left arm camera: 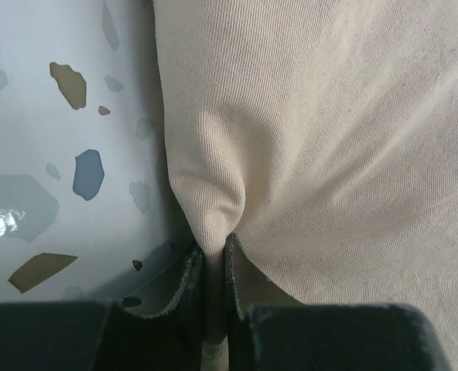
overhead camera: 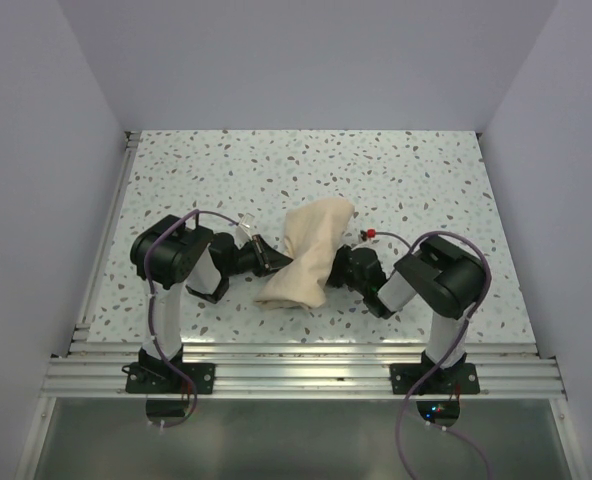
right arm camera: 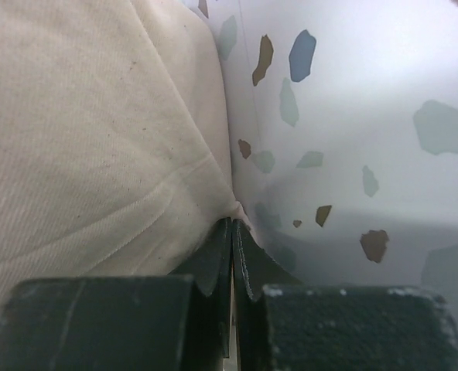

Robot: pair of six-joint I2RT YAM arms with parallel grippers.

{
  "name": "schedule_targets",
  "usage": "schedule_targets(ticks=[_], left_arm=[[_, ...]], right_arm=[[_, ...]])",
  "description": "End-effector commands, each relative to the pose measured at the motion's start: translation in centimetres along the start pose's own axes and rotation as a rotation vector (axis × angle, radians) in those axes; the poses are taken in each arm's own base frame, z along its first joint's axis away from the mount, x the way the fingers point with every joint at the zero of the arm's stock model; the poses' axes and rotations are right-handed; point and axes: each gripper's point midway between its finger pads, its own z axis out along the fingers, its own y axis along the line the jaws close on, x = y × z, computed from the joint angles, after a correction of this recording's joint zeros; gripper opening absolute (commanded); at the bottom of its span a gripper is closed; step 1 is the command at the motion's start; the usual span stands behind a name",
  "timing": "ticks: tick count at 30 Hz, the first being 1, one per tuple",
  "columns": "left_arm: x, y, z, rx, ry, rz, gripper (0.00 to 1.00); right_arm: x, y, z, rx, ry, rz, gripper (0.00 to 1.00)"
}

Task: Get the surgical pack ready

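Near: left gripper (left arm camera: pixel 213 251) pinched shut on a fold of the surgical pack (overhead camera: pixel 311 250); right gripper (right arm camera: pixel 231 228) likewise, on the opposite edge. Beyond: bundle lying between both on the speckled table (overhead camera: pixel 276 170). Risk: thin pinches slipping under uneven pull, loosening the wrap.

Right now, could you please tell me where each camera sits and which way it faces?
Top external: fixed overhead behind the robot, looking down on the white speckled tabletop; the left arm and right arm flank the crumpled tan-beige cloth bundle.
Left wrist: on the left wrist, looking along the left end effector, shut on a cloth fold.
Right wrist: on the right wrist, looking along the right end effector, shut on the cloth's edge.
Shared: both wrist views show the cloth against the tabletop.
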Motion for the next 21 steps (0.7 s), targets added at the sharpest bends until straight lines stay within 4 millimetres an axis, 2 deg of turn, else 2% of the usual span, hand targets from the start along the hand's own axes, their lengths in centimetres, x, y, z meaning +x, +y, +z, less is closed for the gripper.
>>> schedule_targets(ticks=[1,6,7,10,11,13,21], left_arm=[[3.6,5.8,-1.4,-0.199,0.082,-0.079,0.00],[3.6,5.9,-1.5,-0.198,0.081,-0.080,0.00],[3.5,5.9,-1.5,-0.197,0.080,-0.083,0.00],[3.6,5.9,-1.4,-0.194,0.083,-0.084,0.00],[3.6,5.9,-1.5,-0.195,0.082,-0.085,0.00],[3.6,5.9,-1.5,-0.195,0.082,-0.084,0.00],[3.5,6.0,-1.6,-0.197,0.079,-0.088,0.00]], right_arm=[[-0.1,2.6,0.4,-0.111,-0.037,0.056,0.00],[0.2,5.3,0.5,-0.183,-0.028,0.033,0.00],[0.0,6.6,0.4,-0.231,-0.030,0.028,0.00],[-0.6,8.6,0.1,-0.291,-0.050,0.011,0.00],[-0.5,8.4,0.2,-0.279,-0.047,0.003,0.00],[-0.3,9.9,-0.2,-0.320,-0.033,-0.030,0.00],[0.2,12.7,-0.5,-0.386,-0.006,-0.088,0.00]])
